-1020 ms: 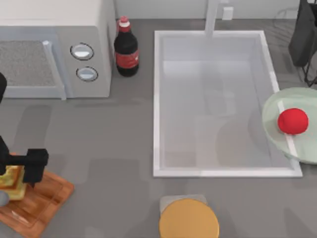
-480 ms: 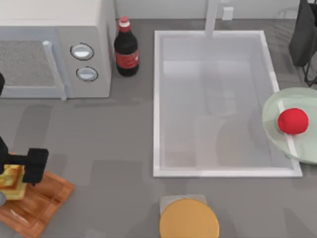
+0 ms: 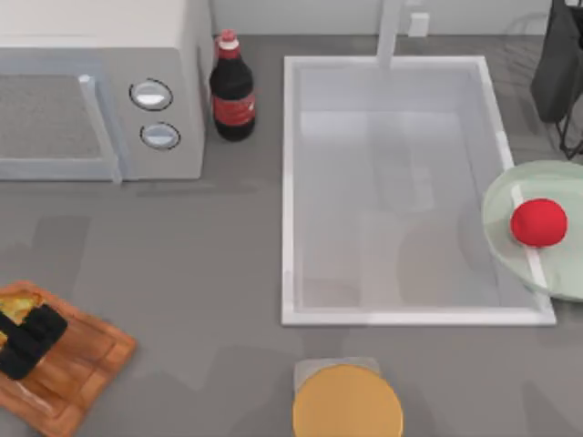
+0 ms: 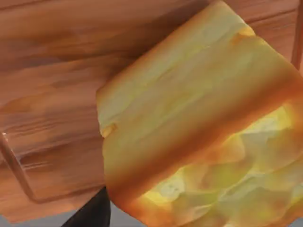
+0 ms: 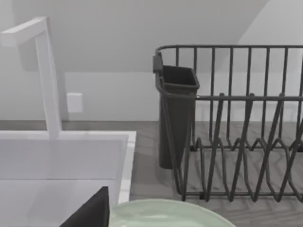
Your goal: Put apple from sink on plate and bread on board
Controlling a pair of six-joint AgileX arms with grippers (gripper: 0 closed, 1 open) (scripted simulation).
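Two jobs look close to done, judging from above. Seen from overhead, the apple (image 3: 538, 223) sits on the green plate (image 3: 510, 196), which overlaps the sink's (image 3: 290, 191) right rim. Well left of the sink, the left gripper (image 3: 27, 339) hangs low over the board (image 3: 86, 360), with the bread (image 3: 18, 302) peeking from under it, likely being set down flat; whether the jaws grip it I cannot tell.

From the left wrist, the bread (image 4: 199, 123) lies against the board's grain (image 4: 52, 94), which the overhead view hides.

From the right wrist, a dish rack (image 5: 232, 123) stands to the right of the sink's tap (image 5: 47, 75), with the plate's edge (image 5: 161, 213) nearest.
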